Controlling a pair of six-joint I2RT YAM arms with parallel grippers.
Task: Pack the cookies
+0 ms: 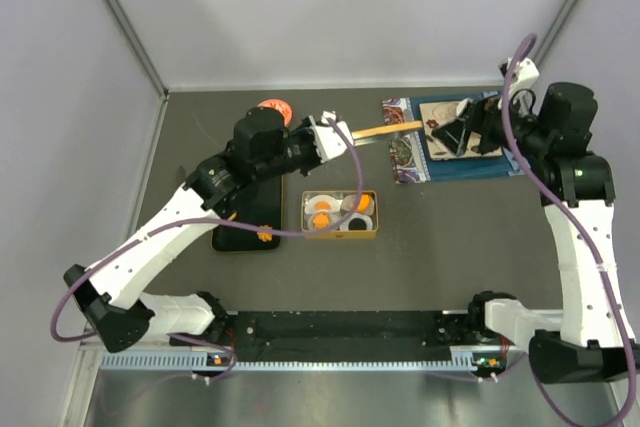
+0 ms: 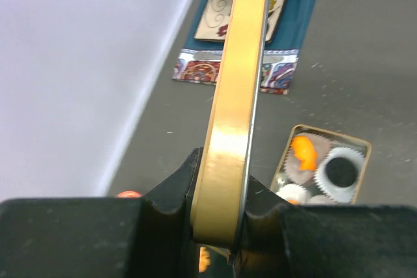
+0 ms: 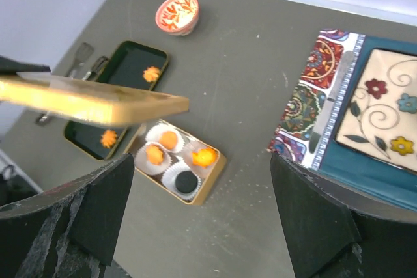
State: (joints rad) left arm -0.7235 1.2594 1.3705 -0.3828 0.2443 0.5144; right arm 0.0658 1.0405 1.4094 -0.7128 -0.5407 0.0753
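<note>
Left jaws are clamped hard on the rim of a gold lid [image 2: 234, 96]. They pinch it edge-on so it sticks straight out from the wrist, up off the table [image 3: 247, 63] and pointing toward the right side.

Right jaws are spread wide with nothing between them, hanging over a floral plate [image 3: 384, 96] that sits on a patterned cloth [image 3: 303, 105] at the far right.

On the near side of the lid there's an open gold tin [image 1: 340, 235] with white paper cups [image 2: 340, 172] in it. Three of the cookies [image 3: 169, 139] sit in cups there, and another cup holds something dark and round [image 3: 187, 182].

Just beside the tin on the left is a black tray [image 3: 127, 69] with two more flower-shaped cookies lying on it, one toward each end. A small red bowl [image 3: 177, 14] sits beyond the tray, toward the back wall.
</note>
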